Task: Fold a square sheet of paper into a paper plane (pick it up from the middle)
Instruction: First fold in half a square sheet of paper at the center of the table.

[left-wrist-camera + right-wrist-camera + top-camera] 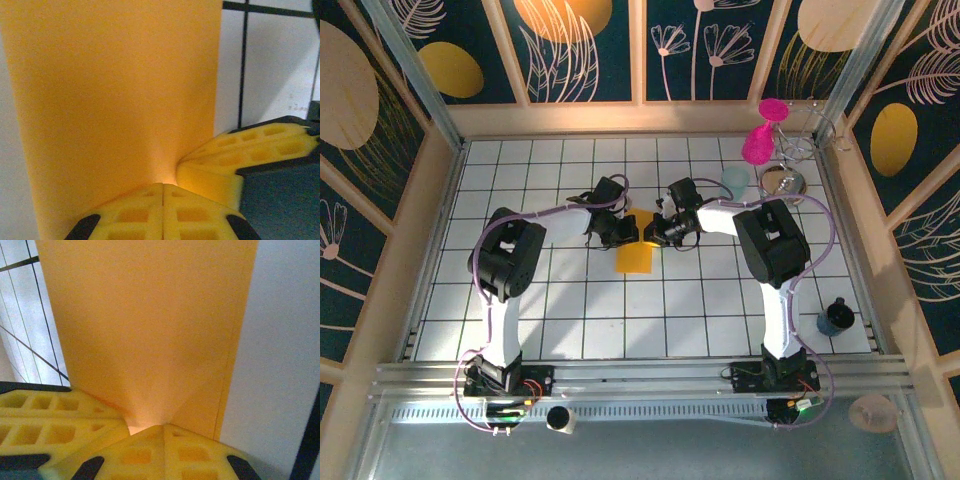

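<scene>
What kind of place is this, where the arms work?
Probably a lab test booth, not a home: a left arm and right arm bolted to a metal rail, a white gridded table, and painted wall panels in light wooden frames.

I see the square sheet of paper (pixel 635 256), orange-yellow, folded into a narrow strip and creased at its far end, left of and nearer than the teal cup (pixel 735 180).
</scene>
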